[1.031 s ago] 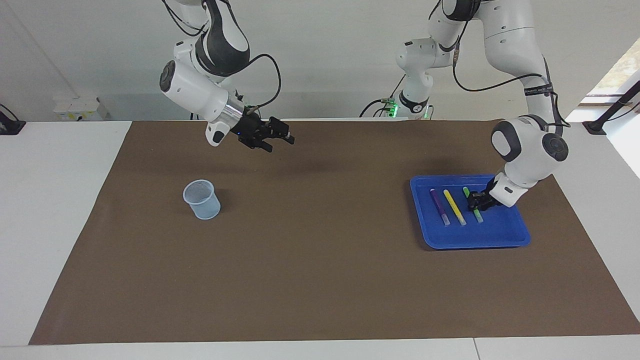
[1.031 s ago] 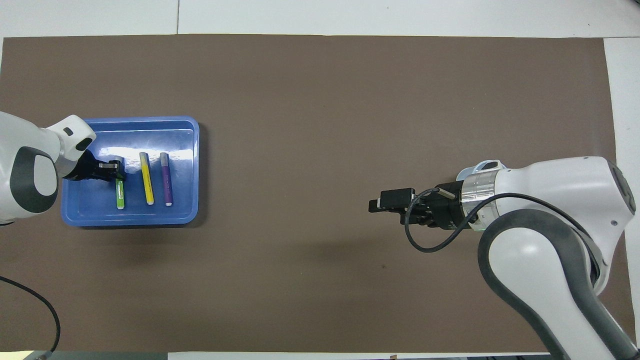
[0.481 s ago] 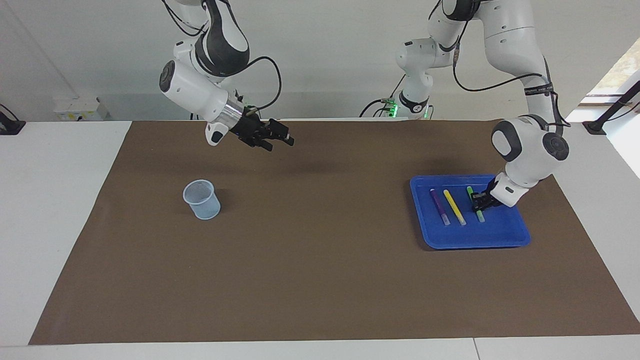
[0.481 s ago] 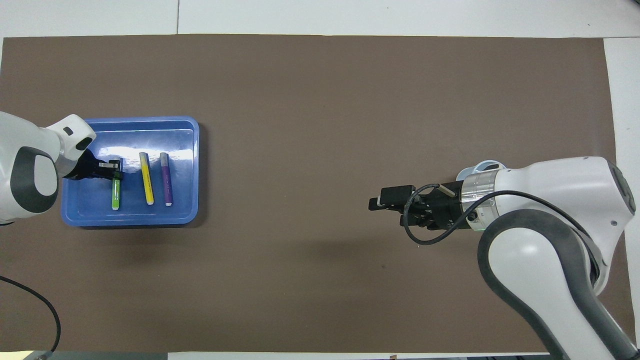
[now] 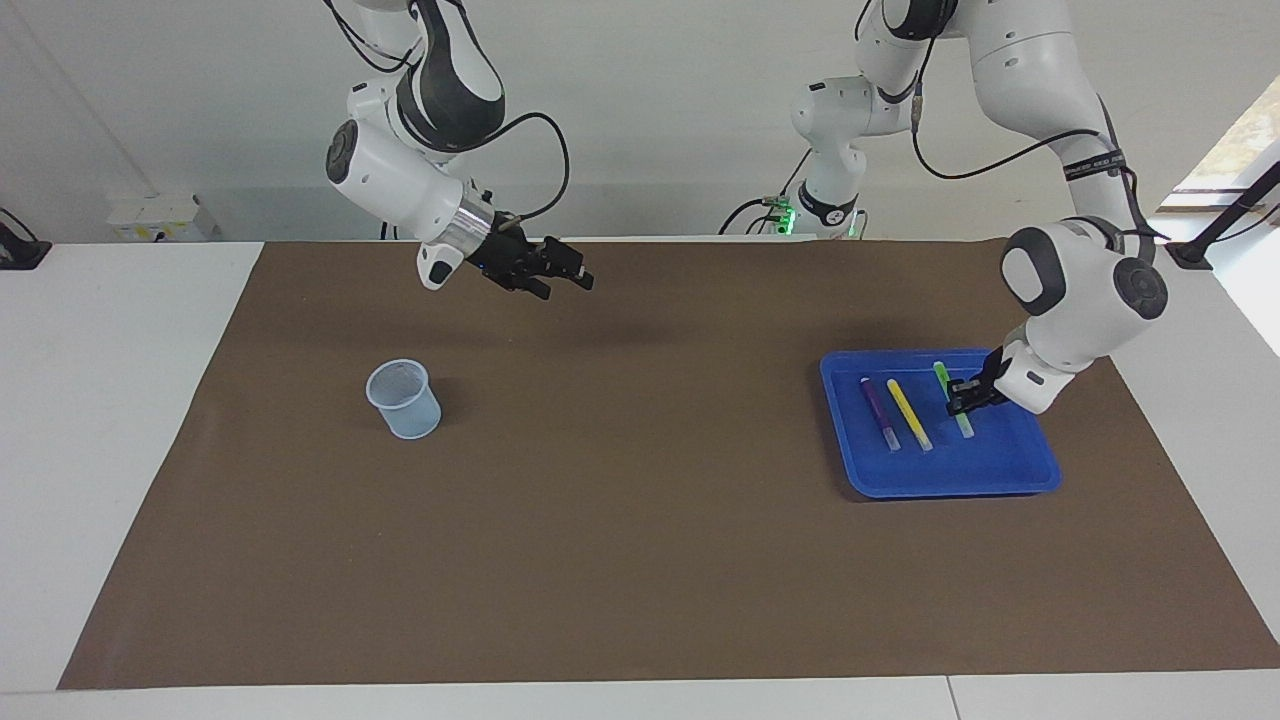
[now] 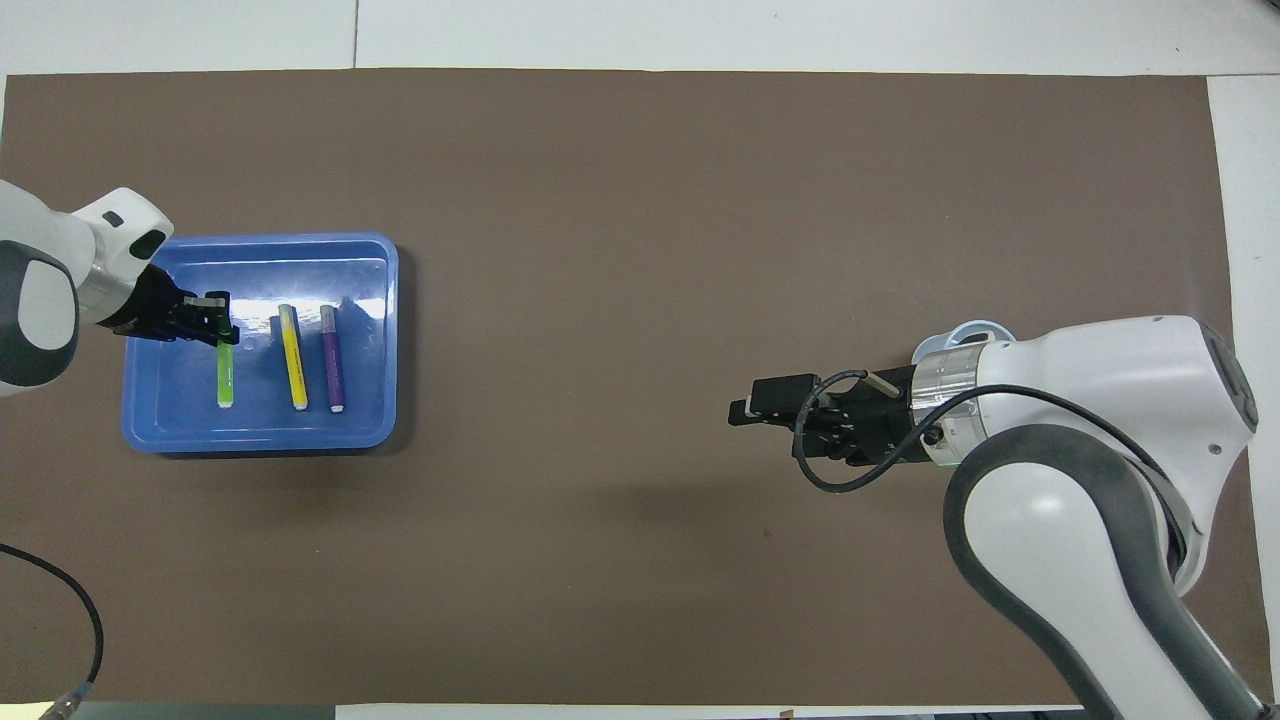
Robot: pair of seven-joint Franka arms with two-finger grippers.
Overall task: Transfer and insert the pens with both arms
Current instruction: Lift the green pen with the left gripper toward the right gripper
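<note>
Across the whole table lies a brown mat (image 5: 640, 520), and everything sits on it. Over the mat's middle, on the side nearest the robots, the right arm waits with its right gripper (image 5: 570, 275) raised in the air, fingers spread wide and holding nothing. Below that gripper and toward the right arm's end of the table stands a clear plastic cup (image 5: 403, 399), upright, well apart from it. At the left arm's end sits a blue tray (image 5: 950, 480), and the left gripper (image 5: 962, 398) is down inside it, fingers pinched tight on the green pen (image 5: 952, 400) around its middle. The green pen looks tilted, its green end raised above the tray floor; I cannot tell whether its pale cap end touches the tray. Just beside the left gripper, toward the table's middle, the yellow pen (image 5: 909, 414) lies flat in the tray, and next past it the purple pen (image 5: 879, 413), both clear of the fingers
</note>
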